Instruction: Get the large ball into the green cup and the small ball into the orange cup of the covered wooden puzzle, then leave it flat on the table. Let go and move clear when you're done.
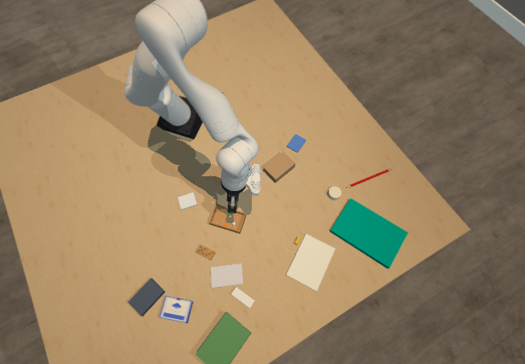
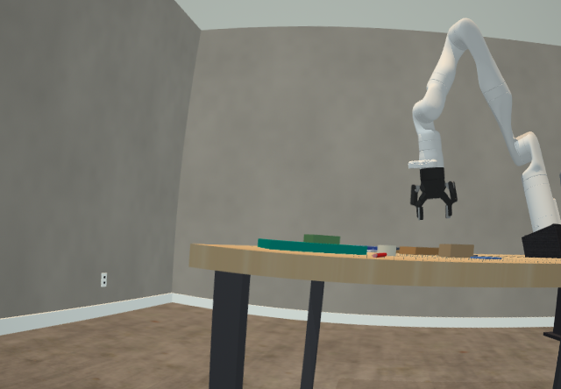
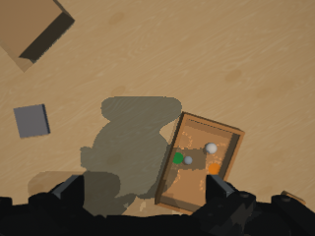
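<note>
The wooden puzzle (image 1: 224, 228) (image 2: 419, 251) (image 3: 215, 123) lies flat on the table. The large pale ball (image 1: 233, 223) (image 3: 211, 147) rests inside, beside the orange cup (image 1: 226, 225) (image 3: 214, 168) and outside it. The small grey ball (image 1: 230, 216) (image 3: 188, 160) is right beside the green cup (image 3: 177, 157), on its inner side. The clear cover is too faint to make out. My gripper (image 1: 231, 210) (image 2: 434, 216) (image 3: 145, 188) is open and empty, pointing down well above the table. In the wrist view its right finger overlaps the puzzle's lower part.
A brown box (image 1: 278, 166) (image 2: 456, 250) (image 3: 27, 25) and a dark grey square (image 3: 31, 121) lie near the puzzle. A white square (image 1: 186, 201), a dotted brown block (image 1: 205, 252) and a grey-white pad (image 1: 226, 275) lie around it. A teal book (image 1: 368, 233) lies farther off.
</note>
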Tool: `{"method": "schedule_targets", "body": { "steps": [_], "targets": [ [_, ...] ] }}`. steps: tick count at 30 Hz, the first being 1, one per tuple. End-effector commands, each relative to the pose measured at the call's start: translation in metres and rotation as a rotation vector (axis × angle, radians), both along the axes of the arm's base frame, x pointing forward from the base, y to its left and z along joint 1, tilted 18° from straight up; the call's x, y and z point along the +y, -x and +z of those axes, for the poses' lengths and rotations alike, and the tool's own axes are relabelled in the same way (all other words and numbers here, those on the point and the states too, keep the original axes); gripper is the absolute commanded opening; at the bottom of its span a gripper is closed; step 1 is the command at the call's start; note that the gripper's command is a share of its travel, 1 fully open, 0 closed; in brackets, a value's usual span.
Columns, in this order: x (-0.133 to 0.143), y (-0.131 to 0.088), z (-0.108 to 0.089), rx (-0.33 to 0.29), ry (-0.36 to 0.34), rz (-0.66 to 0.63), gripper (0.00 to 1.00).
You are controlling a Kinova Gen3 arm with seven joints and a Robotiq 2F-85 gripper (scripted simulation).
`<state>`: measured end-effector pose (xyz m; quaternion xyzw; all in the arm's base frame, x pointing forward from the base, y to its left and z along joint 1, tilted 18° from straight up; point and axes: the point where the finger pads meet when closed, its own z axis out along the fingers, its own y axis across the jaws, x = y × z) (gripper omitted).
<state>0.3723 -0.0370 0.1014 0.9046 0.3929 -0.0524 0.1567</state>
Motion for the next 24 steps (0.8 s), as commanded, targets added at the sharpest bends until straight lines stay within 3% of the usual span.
{"method": "schedule_targets", "body": {
  "steps": [1, 24],
  "targets": [
    [-0.005, -0.002, 0.0, -0.016, -0.008, -0.022, 1.0],
    [-0.019, -0.011, -0.002, -0.077, -0.036, -0.092, 1.0]
  ]
}}
